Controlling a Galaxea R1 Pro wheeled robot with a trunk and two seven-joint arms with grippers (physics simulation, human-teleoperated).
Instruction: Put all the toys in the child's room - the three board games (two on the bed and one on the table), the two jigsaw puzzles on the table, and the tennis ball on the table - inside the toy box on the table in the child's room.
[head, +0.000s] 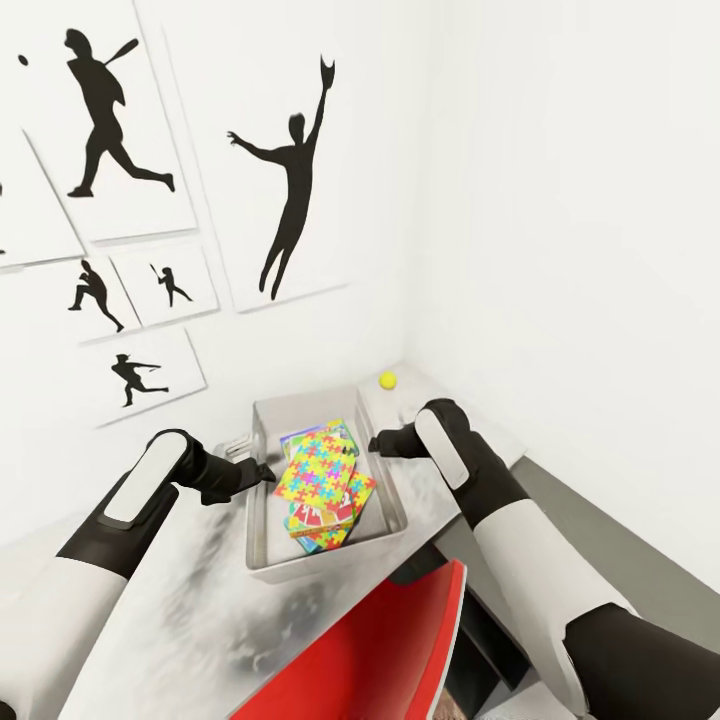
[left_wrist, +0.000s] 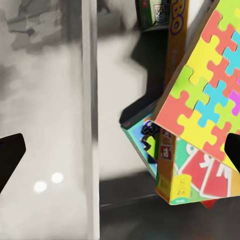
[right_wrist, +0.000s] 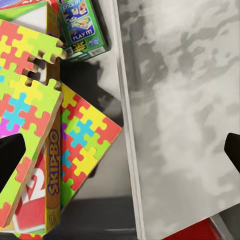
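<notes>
On the wall at the left hang white posters (head: 120, 120) with black silhouettes of ball players. Below them, the left gripper (head: 262, 472) hovers at the left rim of the toy box (head: 262, 560), a grey tray standing on the mottled grey desk (head: 180, 600); its jaws are spread and hold nothing. Inside the toy box lies a tilted heap: the jigsaw puzzles (head: 318, 468), one on top and the other beneath a board game, its edge reading SKIPBO in the right wrist view, and a small green box (right_wrist: 82, 25) towards the far end. The right gripper (head: 378, 443) hangs at the box's right rim, jaws likewise spread and empty. Behind it, the tennis ball (head: 388, 379) rests on the desk near the corner of the walls, apart from the box. A red chair (head: 370, 650) stands at the desk's near edge.
</notes>
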